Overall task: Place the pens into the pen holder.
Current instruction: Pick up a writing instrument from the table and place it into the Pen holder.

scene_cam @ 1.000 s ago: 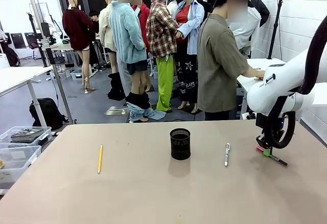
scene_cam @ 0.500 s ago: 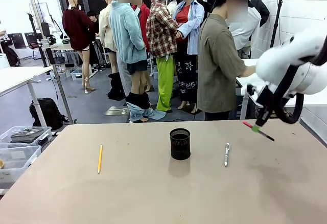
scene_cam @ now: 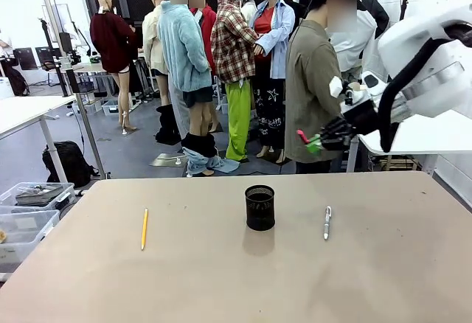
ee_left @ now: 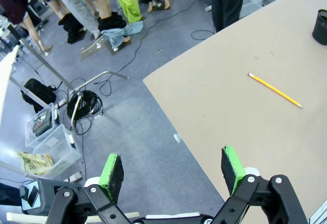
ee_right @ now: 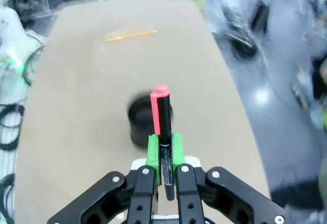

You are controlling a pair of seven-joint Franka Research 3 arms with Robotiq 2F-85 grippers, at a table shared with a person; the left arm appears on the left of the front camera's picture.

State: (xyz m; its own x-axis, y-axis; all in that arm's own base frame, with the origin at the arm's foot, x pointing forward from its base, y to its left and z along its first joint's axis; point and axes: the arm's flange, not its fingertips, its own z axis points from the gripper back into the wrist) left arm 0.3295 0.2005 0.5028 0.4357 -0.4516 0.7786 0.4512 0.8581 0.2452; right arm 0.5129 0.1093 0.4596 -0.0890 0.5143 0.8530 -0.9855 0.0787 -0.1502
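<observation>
**Right fingers clamped on a pen, left fingers wide and empty**

The right gripper [scene_cam: 318,144] is raised well above the table [scene_cam: 221,279], its fingers pointing sideways toward the middle. Its green pads [ee_right: 152,152] are pressed flat against the pink-and-black pen [ee_right: 161,114]. The pen's dark barrel runs between them and its pink cap sticks out past the fingertips. In the right wrist view, the pen holder [ee_right: 138,127], a black mesh cup, stands on the table straight beyond the fingertips, just behind the pink cap and a little blurred. The yellow-orange pencil [ee_right: 130,34] lies farther beyond it.

The left gripper [ee_left: 172,165] has its jaws spread wide with nothing between the pads [ee_left: 111,169]. It hangs past the table's corner: one finger is over the grey floor, the other over the table's edge. The pencil lies well ahead of that finger, and the holder is at the far edge of the left wrist view.

From the front, the silver-white pen [scene_cam: 327,222] lies on the tan tabletop just beside the holder, below the right fingers. A person [scene_cam: 316,94] in an olive shirt stands beyond the far edge, turned away. Coiled cables [ee_left: 84,104] and clear plastic bins [ee_left: 48,142] sit on the floor.
</observation>
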